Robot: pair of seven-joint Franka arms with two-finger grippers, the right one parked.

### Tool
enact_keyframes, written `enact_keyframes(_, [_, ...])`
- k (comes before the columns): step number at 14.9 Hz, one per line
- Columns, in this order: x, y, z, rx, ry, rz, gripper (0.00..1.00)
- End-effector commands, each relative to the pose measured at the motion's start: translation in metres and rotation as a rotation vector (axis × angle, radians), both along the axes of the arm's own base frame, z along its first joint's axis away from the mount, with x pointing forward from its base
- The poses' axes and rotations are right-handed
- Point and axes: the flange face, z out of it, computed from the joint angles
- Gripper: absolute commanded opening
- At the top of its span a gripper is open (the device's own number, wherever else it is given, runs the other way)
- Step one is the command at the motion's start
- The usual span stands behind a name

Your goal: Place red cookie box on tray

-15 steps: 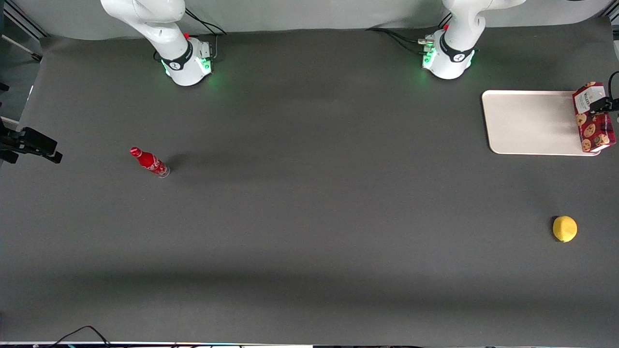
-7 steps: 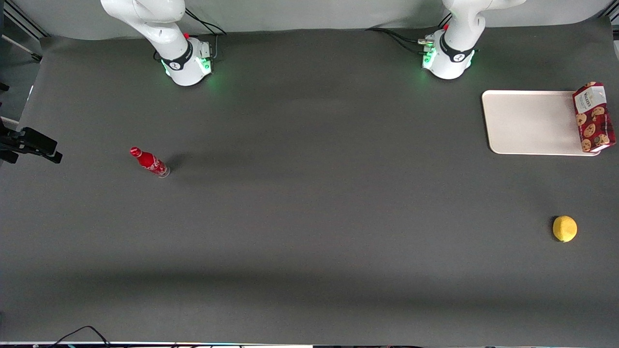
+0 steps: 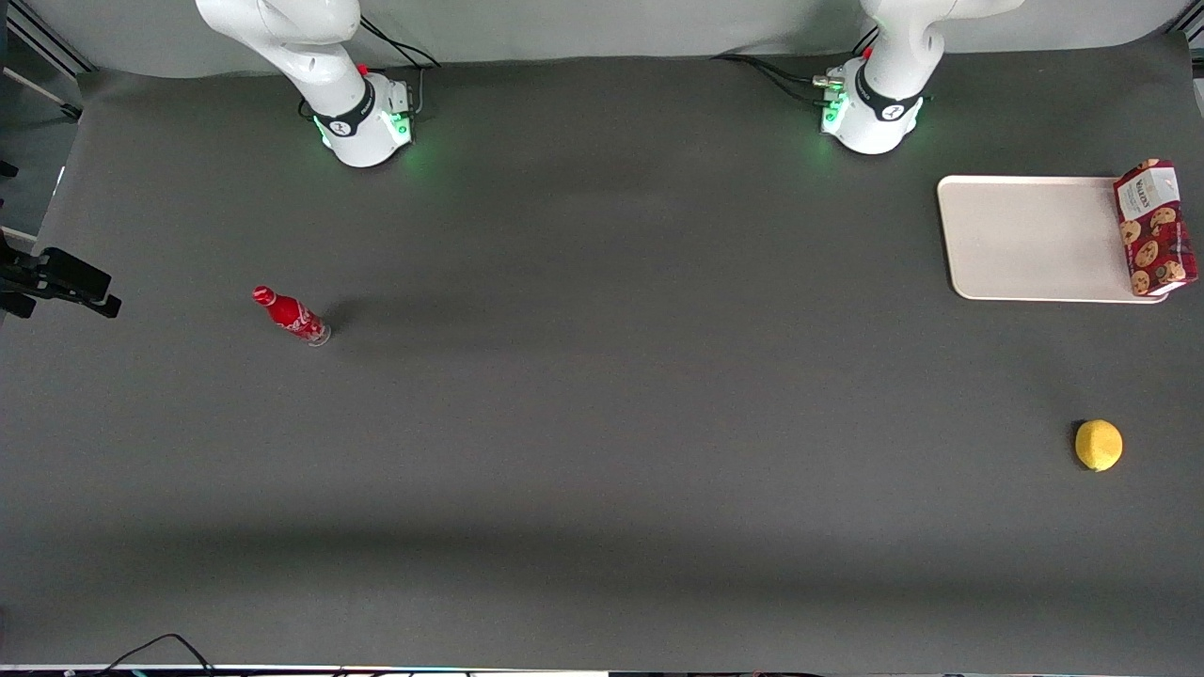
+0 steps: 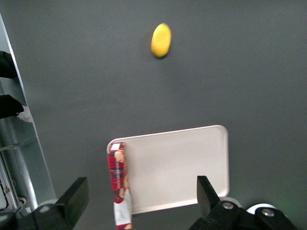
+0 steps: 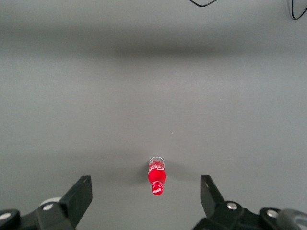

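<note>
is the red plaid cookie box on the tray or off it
On: the long red plaid cookie box rests along the cream tray's edge; open gripper above.

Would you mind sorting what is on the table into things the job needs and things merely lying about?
Job:
- red cookie box, on the tray's edge
- tray
- gripper, jaws open, high above the tray

Lying about:
- lemon
- red bottle

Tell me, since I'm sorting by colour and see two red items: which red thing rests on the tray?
The red cookie box, lying along the tray edge. The red bottle stands on the bare table toward the parked arm's end. The gripper, jaws open, hangs high above the tray.
</note>
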Motion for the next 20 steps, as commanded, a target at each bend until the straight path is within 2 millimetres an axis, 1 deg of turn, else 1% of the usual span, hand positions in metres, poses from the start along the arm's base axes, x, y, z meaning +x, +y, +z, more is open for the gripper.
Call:
enact_keyframes(1, [0.018,-0.101,0.085,0.014,0.047,0.085,1.00])
enact_keyframes(2, [0.021,-0.141,0.100,0.013,0.057,0.099,1.00])
enact_keyframes(3, [0.025,-0.189,0.115,0.028,0.058,0.107,1.00])
enact_keyframes(4, [0.024,-0.237,0.128,0.054,0.061,0.129,1.00])
enact_keyframes(5, [0.020,-0.280,0.133,0.072,0.077,0.145,1.00])
enact_keyframes(6, [0.015,-0.317,0.130,0.081,0.082,0.137,1.00])
enact_keyframes(7, [0.011,-0.350,0.122,0.098,0.086,0.124,1.00])
enact_keyframes(8, [0.008,-0.381,0.113,0.110,0.079,0.116,1.00])
enact_keyframes(9, [0.006,-0.405,0.101,0.118,0.075,0.116,1.00])
enact_keyframes(10, [0.003,-0.421,0.088,0.123,0.065,0.106,1.00])
enact_keyframes(11, [-0.001,-0.432,0.076,0.127,0.047,0.089,1.00])
enact_keyframes(13, [-0.006,-0.434,0.052,0.130,0.023,0.089,1.00])
enact_keyframes(14, [-0.005,-0.434,0.042,0.131,0.031,0.089,1.00])
enact_keyframes(16, [-0.001,-0.432,0.038,0.127,0.036,0.099,1.00])
enact_keyframes(17, [0.004,-0.429,0.037,0.125,0.047,0.090,1.00])
enact_keyframes(19, [0.012,-0.428,0.047,0.118,0.025,0.068,1.00])
enact_keyframes(20, [0.015,-0.428,0.047,0.119,0.025,0.047,1.00])
